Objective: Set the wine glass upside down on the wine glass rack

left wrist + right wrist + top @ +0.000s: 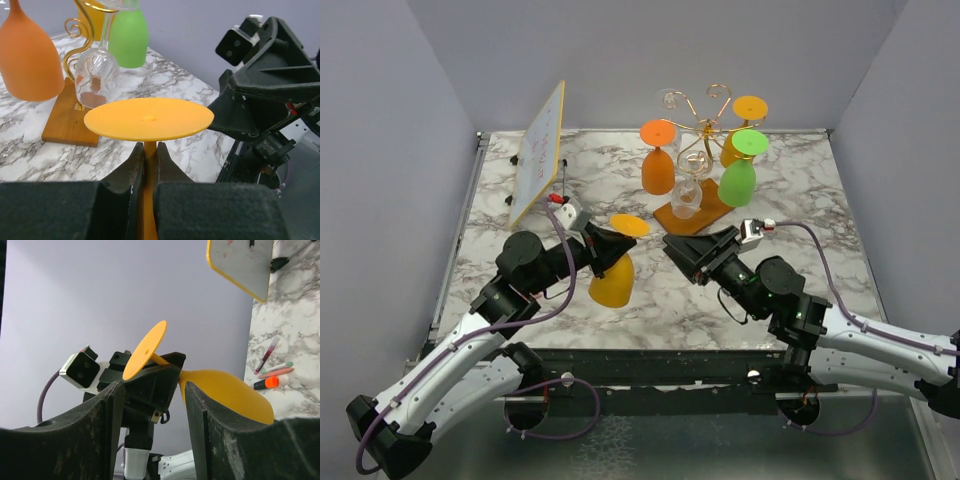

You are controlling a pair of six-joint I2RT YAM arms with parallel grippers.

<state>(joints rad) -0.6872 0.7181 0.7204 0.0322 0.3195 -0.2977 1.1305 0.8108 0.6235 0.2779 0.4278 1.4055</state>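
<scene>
I'm holding the yellow-orange plastic wine glass (612,280) by its stem in the left claw (150,152), pinched narrow, with the foot up and the stem near upright. The gold wire wine glass rack (706,113) is standing ahead and to the right, carrying four glasses: orange glass (658,172), green glass (737,183), amber glass (731,151), clear glass (685,197). The right claw (682,250) is gaping wide, gripping nothing.

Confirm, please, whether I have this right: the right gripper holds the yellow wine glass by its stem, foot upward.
Not quite: the left gripper holds the yellow wine glass by its stem, foot upward, as the left wrist view shows; the right gripper stands open beside it.
</scene>
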